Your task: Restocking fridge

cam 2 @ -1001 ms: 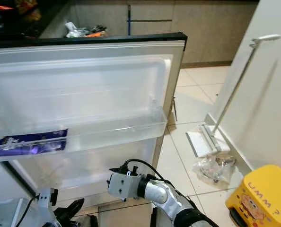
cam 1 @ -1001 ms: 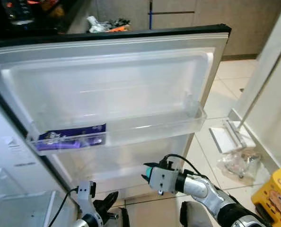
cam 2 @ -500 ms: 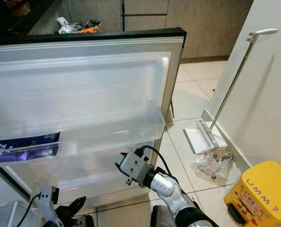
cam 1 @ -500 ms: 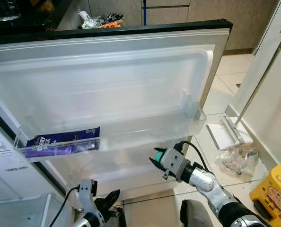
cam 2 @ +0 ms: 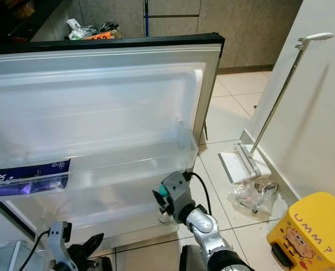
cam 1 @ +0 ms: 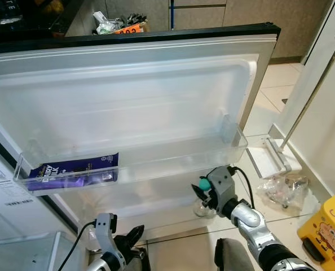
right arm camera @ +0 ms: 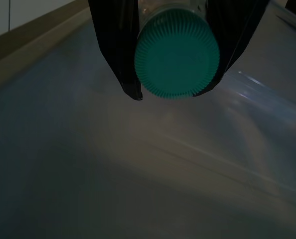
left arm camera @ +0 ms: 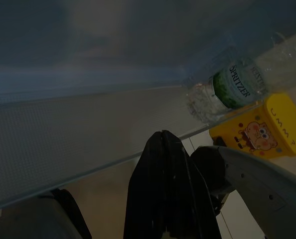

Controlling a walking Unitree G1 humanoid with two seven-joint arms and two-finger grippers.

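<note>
The fridge door (cam 1: 133, 107) stands open in front of me. Its upper clear shelf (cam 1: 173, 161) holds a purple chocolate pack (cam 1: 71, 172) at the left end. My right gripper (cam 1: 210, 189) is shut on a clear water bottle (cam 1: 202, 208) with a teal cap (right arm camera: 177, 56). The bottle is held upright at the right end of the lower door shelf (cam 1: 150, 212). Whether its base rests there I cannot tell. The left wrist view shows its green label (left arm camera: 232, 89). My left gripper (cam 1: 132, 237) hangs low by the door's foot, fingers (left arm camera: 163, 184) together.
A yellow cartoon box (cam 1: 330, 228) stands on the tiled floor at the right. A crumpled plastic bag (cam 1: 283, 191) and a long-handled white floor tool (cam 1: 272, 161) lie near the white wall. A clear fridge drawer (cam 1: 21, 248) sits at the lower left.
My right arm has swung rightward and up, turning the bottle from lying sideways to upright by the lower shelf. The view has shifted slightly.
</note>
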